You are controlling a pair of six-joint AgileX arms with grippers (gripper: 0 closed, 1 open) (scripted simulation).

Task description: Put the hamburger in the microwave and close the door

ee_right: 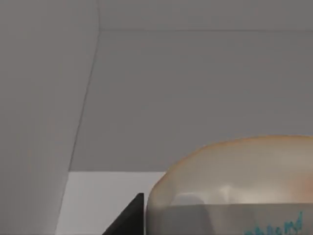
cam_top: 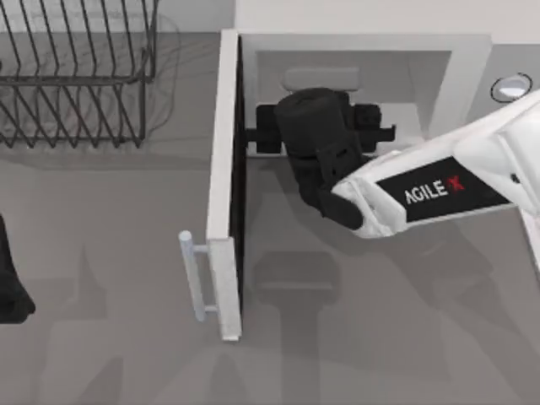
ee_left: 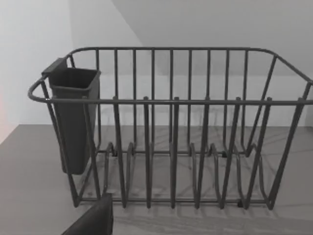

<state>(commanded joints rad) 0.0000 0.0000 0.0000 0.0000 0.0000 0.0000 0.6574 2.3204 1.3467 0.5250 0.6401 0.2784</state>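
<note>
Currently the right arm reaches from the right side of the surface [cam_top: 101, 354] into the open mouth of the microwave [cam_top: 472, 59]. The right pincer [cam_top: 316, 93] sits at the front of the pale cavity, under the oven's top edge as seen from above.

The right wrist view looks at the cavity's back wall and left wall, with the hamburger [ee_right: 234, 186] close against the camera, its pale orange-tinted dome low in the frame beside a dark finger [ee_right: 128, 218]. Judgement: the right pincer is pinching the hamburger, which lies right between its fingers and inside the cavity, though whether it already touches the cavity floor cannot be told.

The door [cam_top: 226, 186] stands swung fully out toward the front, its dark inner face turned to the arm and its bar handle [cam_top: 196, 274] on the far side, away from the arm.

Step in hand, as I judge it: set the hamburger down inside. To do it well, lower until the bun rests on the cavity floor before spreading the fingers, place it deep enough that the closing door clears it, then draw straight back out without brushing the door's inner face.

The left arm is parked at the left edge of the surface; its wrist camera faces the black wire dish rack [ee_left: 171, 127] with a dark cutlery cup [ee_left: 73, 117] hung on one end.
</note>
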